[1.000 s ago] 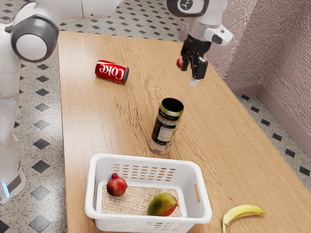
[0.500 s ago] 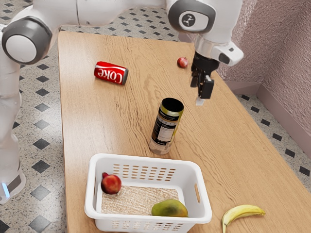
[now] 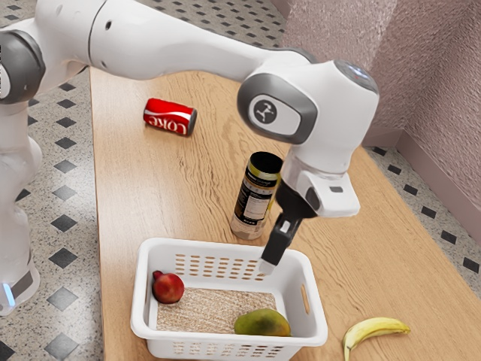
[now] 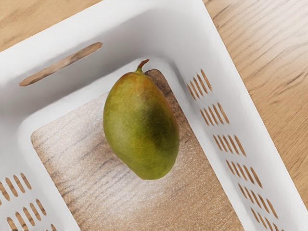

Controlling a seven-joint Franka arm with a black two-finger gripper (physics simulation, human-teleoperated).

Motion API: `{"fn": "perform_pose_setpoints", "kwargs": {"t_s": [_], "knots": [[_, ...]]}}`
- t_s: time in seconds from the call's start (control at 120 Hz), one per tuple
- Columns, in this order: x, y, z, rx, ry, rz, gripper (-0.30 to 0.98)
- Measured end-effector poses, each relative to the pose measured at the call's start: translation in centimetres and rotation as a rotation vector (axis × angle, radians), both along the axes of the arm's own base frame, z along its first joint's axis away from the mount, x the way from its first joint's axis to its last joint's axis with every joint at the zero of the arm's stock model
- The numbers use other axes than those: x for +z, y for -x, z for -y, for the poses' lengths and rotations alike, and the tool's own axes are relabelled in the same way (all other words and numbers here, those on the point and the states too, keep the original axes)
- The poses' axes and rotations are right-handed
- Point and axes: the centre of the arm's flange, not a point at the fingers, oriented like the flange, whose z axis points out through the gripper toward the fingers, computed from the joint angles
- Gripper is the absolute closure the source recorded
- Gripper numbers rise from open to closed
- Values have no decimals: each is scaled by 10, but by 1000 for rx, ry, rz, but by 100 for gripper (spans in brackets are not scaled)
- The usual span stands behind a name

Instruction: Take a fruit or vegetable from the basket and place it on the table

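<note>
I have the gripper [image 3: 268,265] over the basket [image 3: 218,247], pointing down, its tip showing against the basket's far side in the exterior view, closer to the end with the handle slot. Seen from that side, I cannot tell whether it stands wide or narrow. How far down it reaches is hard to judge from here; it looks to me to be about level with the basket's rim, though I wouldn't swear to it.

The mango [image 3: 261,323], green with a reddish blush, lies on the basket's floor, toward the handle-slot end and the side nearest the exterior camera. My wrist view looks down on it, with its stem [image 4: 143,65] pointing into the corner where the handle-slot wall meets a slotted side wall. The red fruit [image 3: 168,288] is also in the basket, at the opposite end from the handle slot.

Outside the basket, the banana [image 3: 376,329] lies on the table [image 3: 143,188], near the handle-slot end. The tall canister [image 3: 254,199] stands just beyond the basket's far side, and my arm [image 3: 173,45] reaches in above that part of the table. The Coke can [image 3: 170,117] lies on its side well beyond the basket, toward the exterior view's upper left.
</note>
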Motion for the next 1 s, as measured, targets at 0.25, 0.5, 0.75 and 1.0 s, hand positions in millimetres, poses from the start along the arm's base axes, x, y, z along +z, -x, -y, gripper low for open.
{"fn": "perform_pose_setpoints", "kwargs": {"t_s": [0.25, 0.5, 0.75, 1.0], "knots": [[3, 25, 30, 76, 14, -18, 0], [-13, 16, 19, 228, 2, -64, 0], [-48, 9, 17, 316, -45, -122, 0], [-78, 7, 13, 380, -75, -169, 0]]}}
